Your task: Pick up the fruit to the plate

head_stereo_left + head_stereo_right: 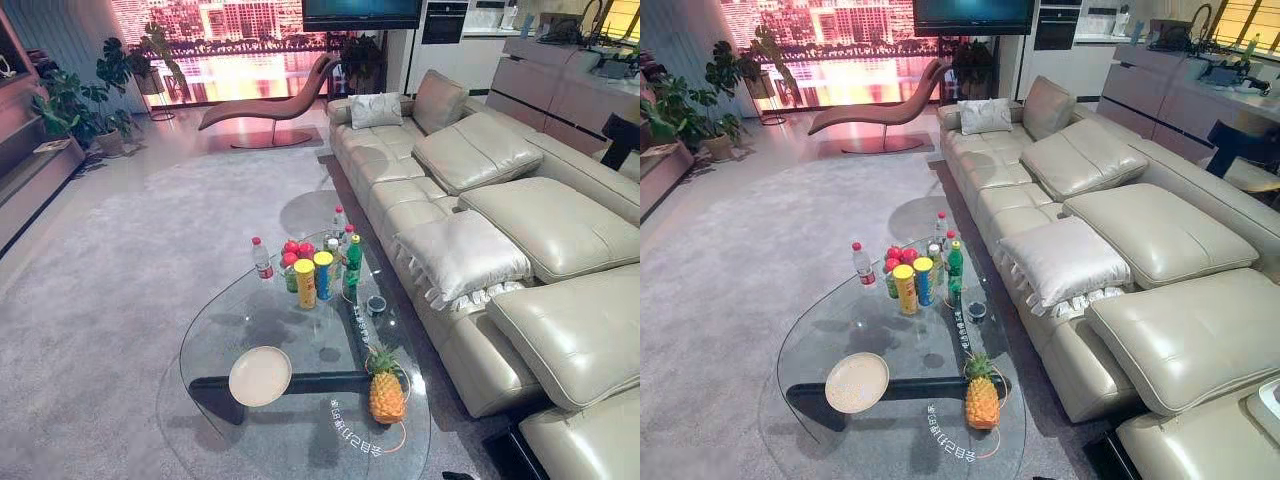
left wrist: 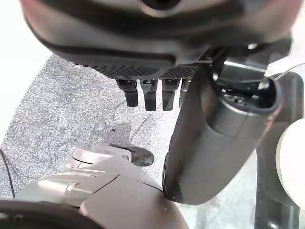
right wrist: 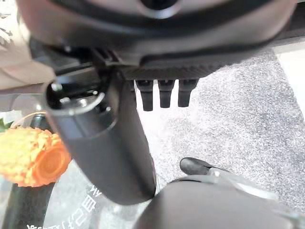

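yellow pineapple lying on its side on the clear glass table, off the round cream plate; both hands empty

head views: the pineapple lies on the near end of the table, toward the sofa side, green crown pointing to the far end. the plate lies flat on the glass to the pineapple's left, well apart from it and bare. at the far end of the table, a cluster stands close together: red apples, a yellow tube can, a blue tube can, a green bottle and some clear bottles with red caps. a beige leather sofa runs along the right of the table, and grey carpet covers the floor.

left wrist view: the left hand hangs over the carpet with its fingers straight and its thumb apart from them, holding nothing. an edge of the plate shows past the thumb.

right wrist view: the right hand hangs the same way, fingers straight, thumb clear, nothing in it. the pineapple sits on the glass just beyond the thumb, not touched.
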Tool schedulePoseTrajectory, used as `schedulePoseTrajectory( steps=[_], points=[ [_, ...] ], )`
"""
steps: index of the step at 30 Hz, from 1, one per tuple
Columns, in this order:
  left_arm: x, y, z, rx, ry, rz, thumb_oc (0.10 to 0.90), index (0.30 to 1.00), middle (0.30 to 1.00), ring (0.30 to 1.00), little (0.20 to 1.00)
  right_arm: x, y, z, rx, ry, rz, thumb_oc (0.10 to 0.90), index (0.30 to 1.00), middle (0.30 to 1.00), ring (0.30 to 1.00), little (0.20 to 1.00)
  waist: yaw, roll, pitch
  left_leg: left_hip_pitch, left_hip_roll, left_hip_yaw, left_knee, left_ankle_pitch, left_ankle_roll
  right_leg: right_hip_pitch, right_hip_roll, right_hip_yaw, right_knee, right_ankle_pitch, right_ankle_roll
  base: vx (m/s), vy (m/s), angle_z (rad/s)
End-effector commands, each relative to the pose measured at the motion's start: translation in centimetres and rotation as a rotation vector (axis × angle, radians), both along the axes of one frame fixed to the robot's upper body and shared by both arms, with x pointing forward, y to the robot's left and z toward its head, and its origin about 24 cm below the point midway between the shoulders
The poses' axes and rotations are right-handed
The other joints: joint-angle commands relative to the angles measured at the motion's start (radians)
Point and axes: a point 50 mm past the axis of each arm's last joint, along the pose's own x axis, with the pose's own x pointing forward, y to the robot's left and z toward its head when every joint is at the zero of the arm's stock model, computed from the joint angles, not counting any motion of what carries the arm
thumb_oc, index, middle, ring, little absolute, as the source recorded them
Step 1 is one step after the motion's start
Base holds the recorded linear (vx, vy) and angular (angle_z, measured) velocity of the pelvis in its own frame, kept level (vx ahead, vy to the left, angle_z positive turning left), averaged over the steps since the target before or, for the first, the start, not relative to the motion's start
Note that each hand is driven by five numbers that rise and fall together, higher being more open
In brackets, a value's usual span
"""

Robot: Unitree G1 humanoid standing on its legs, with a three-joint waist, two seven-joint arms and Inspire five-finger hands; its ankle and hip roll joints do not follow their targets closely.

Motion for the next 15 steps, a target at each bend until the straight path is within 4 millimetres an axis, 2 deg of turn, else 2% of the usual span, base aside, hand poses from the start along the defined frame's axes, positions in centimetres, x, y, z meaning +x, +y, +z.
schedulePoseTrajectory(
  steps=[1, 15],
  points=[
    [1.88, -0.52, 0.09, -0.006, 0.010, -0.040, 0.800, 0.900, 0.900, 0.900, 0.900, 0.74, 0.33, -0.02, 0.009, 0.031, 0.036, 0.800, 0.900, 0.900, 0.900, 0.900, 0.013, -0.025, 0.030, 0.040, -0.005, 0.004, -0.001, -0.066, 0.003, -0.054, -0.051, -0.018, -0.009, 0.114, 0.032, -0.11, 0.048, -0.79],
    [2.10, -0.38, 0.15, 0.000, 0.021, -0.053, 0.800, 0.900, 0.900, 0.900, 0.900, 0.42, 0.37, -0.11, 0.010, 0.063, 0.045, 0.800, 0.900, 0.900, 0.900, 0.900, 0.006, -0.026, 0.024, 0.043, -0.002, 0.012, -0.001, -0.066, 0.002, -0.054, -0.049, -0.015, -0.009, 0.114, 0.033, 0.00, 0.000, 0.00]
  ],
)
